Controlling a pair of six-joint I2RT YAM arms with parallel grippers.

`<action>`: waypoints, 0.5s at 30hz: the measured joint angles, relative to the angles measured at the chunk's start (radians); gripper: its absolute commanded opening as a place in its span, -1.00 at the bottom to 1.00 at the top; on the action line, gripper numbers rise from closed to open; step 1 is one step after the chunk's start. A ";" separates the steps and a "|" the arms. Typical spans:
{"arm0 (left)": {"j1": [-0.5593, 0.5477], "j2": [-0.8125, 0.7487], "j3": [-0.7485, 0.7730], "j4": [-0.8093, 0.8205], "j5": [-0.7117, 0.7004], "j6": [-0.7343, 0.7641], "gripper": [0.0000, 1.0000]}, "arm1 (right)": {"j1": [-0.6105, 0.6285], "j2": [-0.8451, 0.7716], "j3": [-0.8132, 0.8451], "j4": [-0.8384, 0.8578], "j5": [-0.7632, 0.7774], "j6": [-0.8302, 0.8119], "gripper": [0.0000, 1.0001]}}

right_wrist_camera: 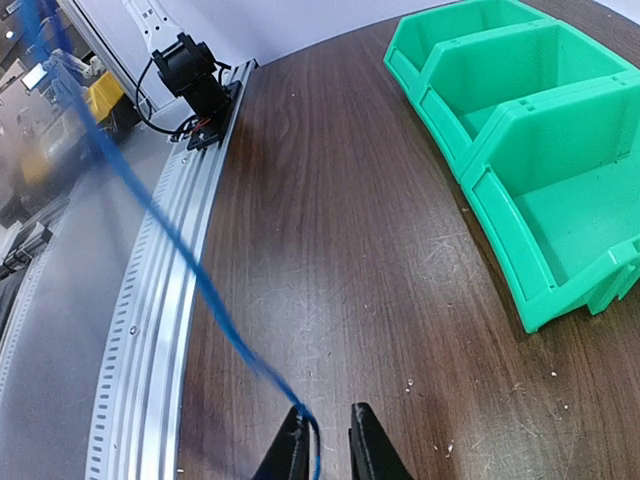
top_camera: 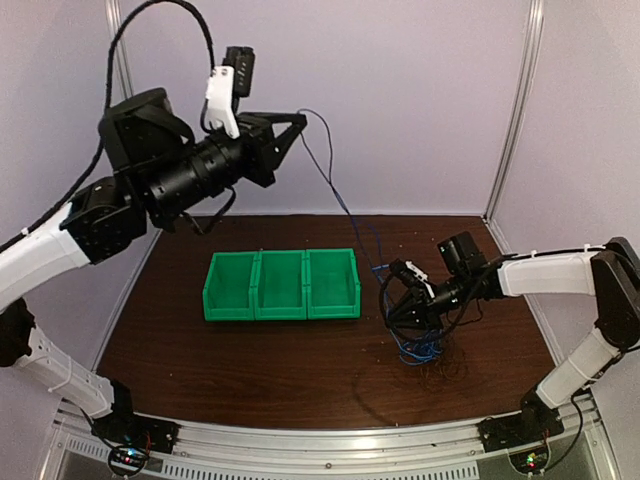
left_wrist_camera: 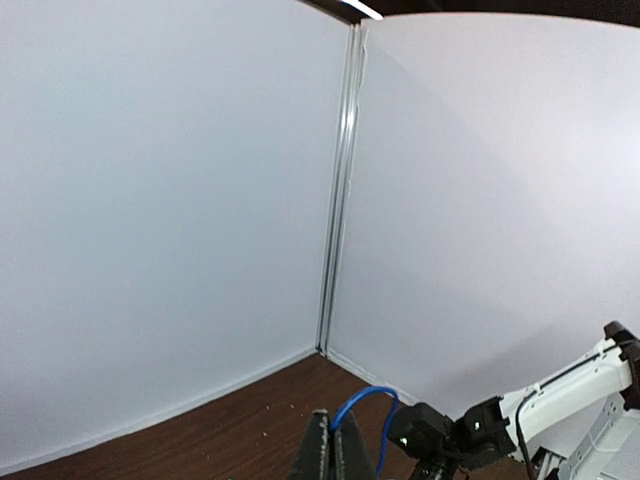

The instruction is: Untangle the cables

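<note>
- Left gripper (top_camera: 298, 120) is raised high over the middle of the table (top_camera: 250, 370), slightly left of centre. Its fingers (left_wrist_camera: 322, 455) are pressed together on the blue cable (top_camera: 335, 185), which loops out just above the tips in the wrist view.
- From that pinch the blue cable slopes down to the right, fairly taut, past the right end of the green bin (top_camera: 280, 305) and into the knot.
- The cables (top_camera: 420, 345) lie in a small heap on the table, right of the bin and below the right gripper (top_camera: 393, 295). The blue loops are mixed with thin black cables (top_camera: 445, 368) that spill out toward the near edge.
- Right gripper is low at the heap. In its wrist view the fingers (right_wrist_camera: 372, 445) stand a narrow gap apart, with the blue strand (right_wrist_camera: 200, 290) running into the gap against one finger. I see no pinch on it.
- Handling, my read: very light, limp and springy. The curls are likely to snag one another, so the whole heap would lift if the strand is pulled hard. Thin and smooth, so it probably slips through a loose grip.
- Where to hold, my guess: on the blue strand close to where it enters the heap, so the black wires are held back while the raised end draws it out.
</note>
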 measured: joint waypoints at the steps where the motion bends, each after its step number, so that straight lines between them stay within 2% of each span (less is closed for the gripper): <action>1: 0.000 -0.023 0.028 -0.009 -0.017 0.018 -1.00 | 0.000 0.002 0.000 -0.003 0.003 -0.006 -0.70; 5: 0.000 -0.105 0.119 -0.028 -0.082 0.076 -1.00 | 0.000 0.014 0.000 -0.022 0.030 -0.029 -0.74; 8: 0.000 -0.162 0.132 -0.031 -0.125 0.102 -1.00 | 0.000 0.023 0.000 -0.030 0.054 -0.031 -0.98; 9: 0.000 -0.177 0.130 -0.035 -0.136 0.108 -1.00 | -0.001 0.026 0.000 -0.031 0.063 -0.032 -1.00; 15: 0.000 -0.208 0.108 -0.092 -0.185 0.137 -1.00 | -0.026 0.031 0.000 -0.019 0.128 -0.011 -1.00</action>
